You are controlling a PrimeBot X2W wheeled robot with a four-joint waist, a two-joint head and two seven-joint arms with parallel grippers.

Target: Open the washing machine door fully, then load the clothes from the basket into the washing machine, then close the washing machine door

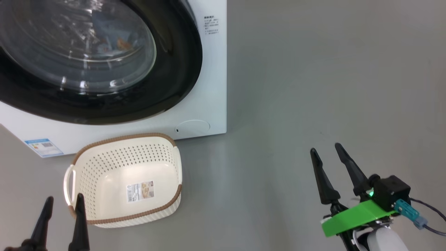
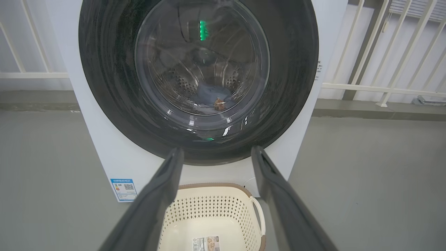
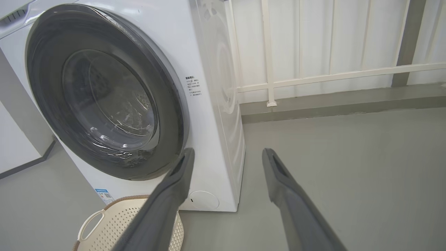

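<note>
The washing machine [image 1: 212,87] is a white front-loader, and the washing machine door [image 1: 177,69], black-rimmed with a glass bowl, lies shut against it. Through the glass, light-blue clothes [image 2: 210,96] with an orange print rest in the drum. The cream basket [image 1: 122,153] stands on the floor in front of the machine, its floor bare except for a label sticker. My left gripper [image 1: 65,197] is open just left of the basket's near corner, and in the left wrist view this gripper [image 2: 216,150] points at the door. My right gripper [image 1: 326,148] is open over bare floor to the right of the machine, holding nothing.
Grey floor [image 1: 313,87] stretches to the right of the machine. A white railing [image 3: 313,75] and a low kerb run behind it. A white unit [image 3: 17,139] stands to the machine's left. The round lower flap [image 1: 192,126] is near the basket's far rim.
</note>
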